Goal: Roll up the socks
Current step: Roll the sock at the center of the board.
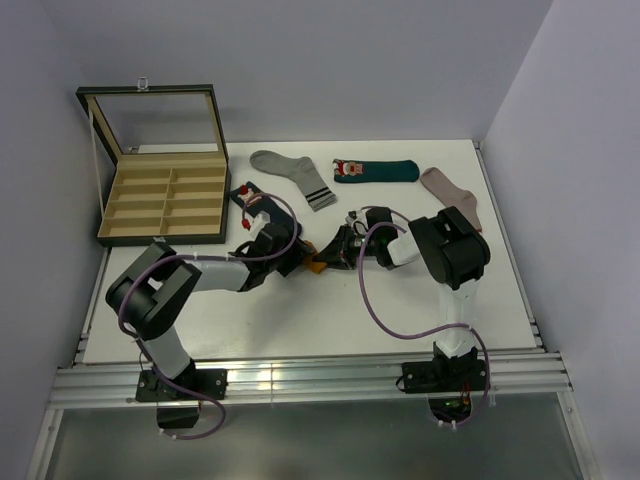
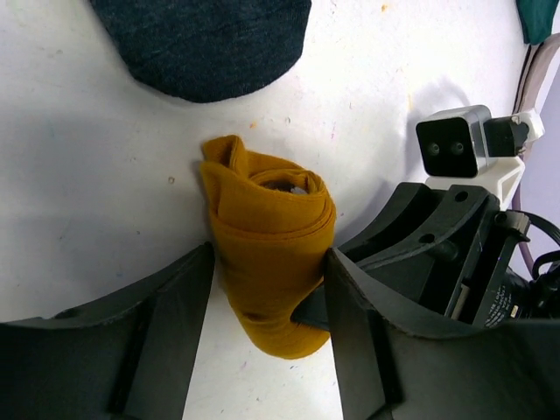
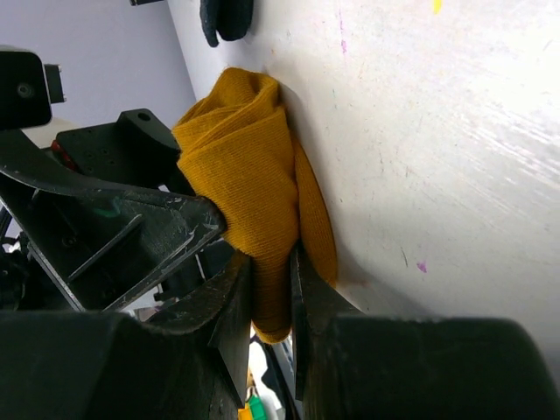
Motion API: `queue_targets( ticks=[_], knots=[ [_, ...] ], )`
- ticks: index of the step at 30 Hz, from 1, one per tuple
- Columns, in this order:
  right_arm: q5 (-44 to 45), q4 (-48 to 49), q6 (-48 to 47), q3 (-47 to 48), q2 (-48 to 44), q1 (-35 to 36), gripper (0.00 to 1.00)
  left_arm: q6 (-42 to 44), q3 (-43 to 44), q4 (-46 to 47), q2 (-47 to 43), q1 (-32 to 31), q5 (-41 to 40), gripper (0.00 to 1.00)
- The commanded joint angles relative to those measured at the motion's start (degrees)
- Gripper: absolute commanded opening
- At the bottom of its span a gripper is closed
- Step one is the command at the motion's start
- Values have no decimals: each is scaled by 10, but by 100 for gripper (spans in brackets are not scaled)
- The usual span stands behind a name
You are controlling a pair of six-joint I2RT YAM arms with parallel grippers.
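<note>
White table (image 1: 300, 320), lavender walls (image 1: 330, 60), aluminium rails (image 1: 300, 385)

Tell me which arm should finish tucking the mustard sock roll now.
Probably the left. Its claw stands open with a finger on each side of the mustard sock, free to work the fabric. The right claw is already pinched on the sock's lower end, so it is better kept as the anchor.

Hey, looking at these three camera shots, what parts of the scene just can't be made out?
- Mustard sock: overhead, only an orange sliver shows between the two wrists; its cuff is nowhere visible.
- Navy sock: left wrist view's top edge crops it; overhead, the left arm covers part of it.
- Pinkish sock: its near end is hidden behind the right arm overhead.
</note>
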Motion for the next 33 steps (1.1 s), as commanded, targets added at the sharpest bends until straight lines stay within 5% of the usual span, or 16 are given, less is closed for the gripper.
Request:
queue_targets(
  ticks=[1,14,20,33],
  knots=[
    [93,-153,-47,-32,39,-2,7,13,-12,-115,43,5,-5,60],
    [139,-215,-84,-17,6,-2,25,39,86,-241,130,-2,15,40],
    [196,-258,-116,-17,-53,-1,38,71,157,-324,172,-15,5,39],
    [433,-449,-232,-44,-299,-1,41,152,291,-447,235,-42,-26,42]
  ],
)
